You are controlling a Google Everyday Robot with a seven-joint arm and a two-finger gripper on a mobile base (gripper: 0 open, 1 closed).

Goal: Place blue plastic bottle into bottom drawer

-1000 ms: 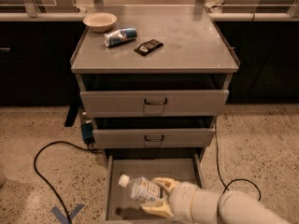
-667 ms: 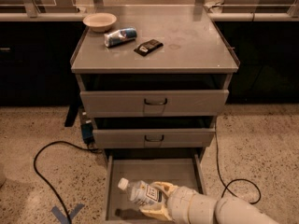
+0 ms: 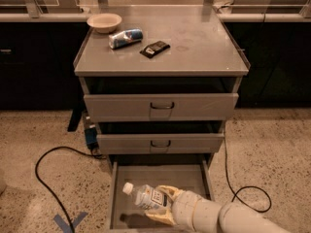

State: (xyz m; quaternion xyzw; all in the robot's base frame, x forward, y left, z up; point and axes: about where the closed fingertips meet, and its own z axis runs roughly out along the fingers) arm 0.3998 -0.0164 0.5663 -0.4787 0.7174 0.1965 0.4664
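The blue plastic bottle is a small clear bottle with a white cap and a pale label. It lies on its side, cap to the left, held over the open bottom drawer. My gripper is shut on the bottle's right part, one cream finger above it and one below. The white arm comes in from the lower right. The drawer is pulled out, with a flat grey floor, and the bottle casts a shadow on it.
Two upper drawers with dark handles are slightly pulled out. On the cabinet top lie a bowl, a blue-and-silver can and a dark packet. A black cable loops on the floor at left, another at right.
The gripper and the bottle have shifted a little to the left and lower over the bottom drawer. Nothing else has moved.
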